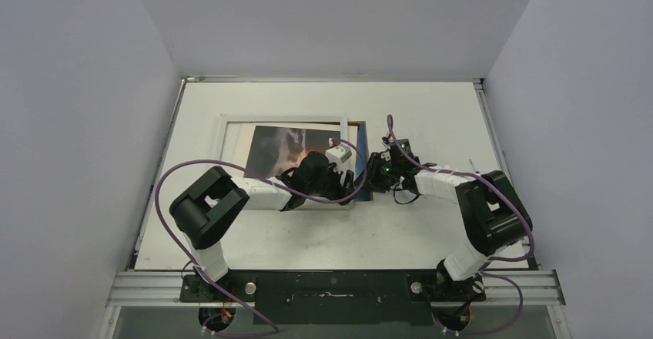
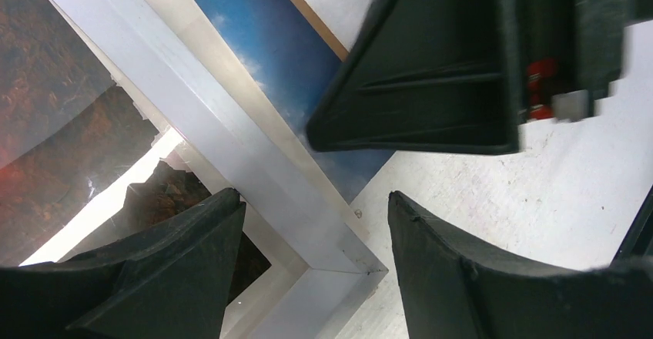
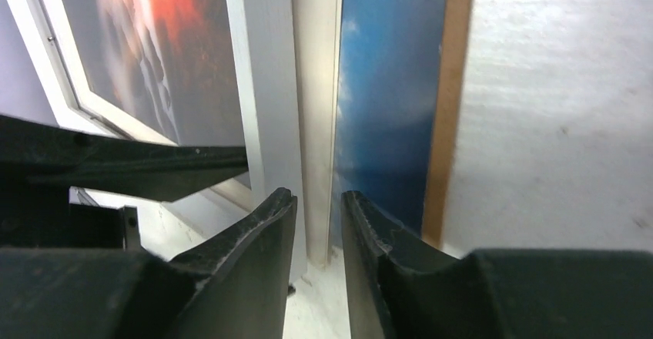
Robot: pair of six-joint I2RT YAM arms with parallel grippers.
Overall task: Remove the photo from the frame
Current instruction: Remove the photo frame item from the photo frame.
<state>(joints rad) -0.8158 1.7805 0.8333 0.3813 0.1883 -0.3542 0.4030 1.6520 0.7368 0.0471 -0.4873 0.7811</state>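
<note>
Spread wide, the left gripper's [image 2: 316, 208] jaws straddle the near right corner of the frame [image 2: 231, 139], one finger over the glazed opening and the other over the bare table [image 2: 539, 200], neither seen pressing on the white border; the right gripper's [image 3: 318, 200] jaws stand only a little apart, a narrow gap showing between the tips, lined up with the frame's right-hand outer edge; whether they touch that edge cannot be told. The frame lies flat on the table between the two arms; the photo [image 3: 154, 46] (dark cloud with an orange-red glow) sits inside the frame's opening, close against the right-hand border. A blue sheet [image 3: 389, 85] pokes out from under the frame's right side, and a thin brown board edge [image 3: 447, 85] runs along the sheet's outer side; both lie flat on the table. In the overhead view the two grippers are close together at the frame's right end.
</note>
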